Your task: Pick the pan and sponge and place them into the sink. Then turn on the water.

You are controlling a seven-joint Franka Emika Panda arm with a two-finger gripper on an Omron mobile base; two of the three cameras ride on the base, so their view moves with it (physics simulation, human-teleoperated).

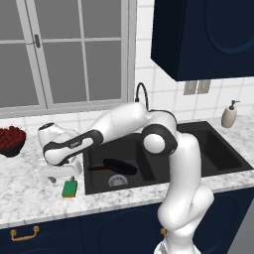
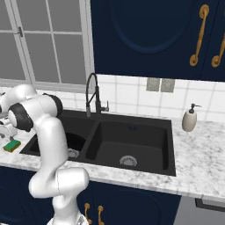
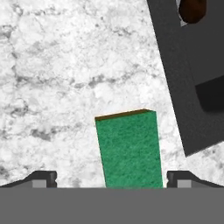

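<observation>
Currently the sponge (image 1: 70,188) lies on the counter (image 1: 30,198) just left of the sink (image 1: 228,163); the pincer (image 1: 63,173) hangs above it, spread wide, nothing gripped. The pan (image 1: 120,166) is already seen in the left basin. Next, descent and closure are judged necessary. Fingertips are visible in hand view.

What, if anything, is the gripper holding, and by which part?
Nothing is held. The gripper is open, its fingertips on either side of the sponge, which lies on the counter beside the sink.
</observation>
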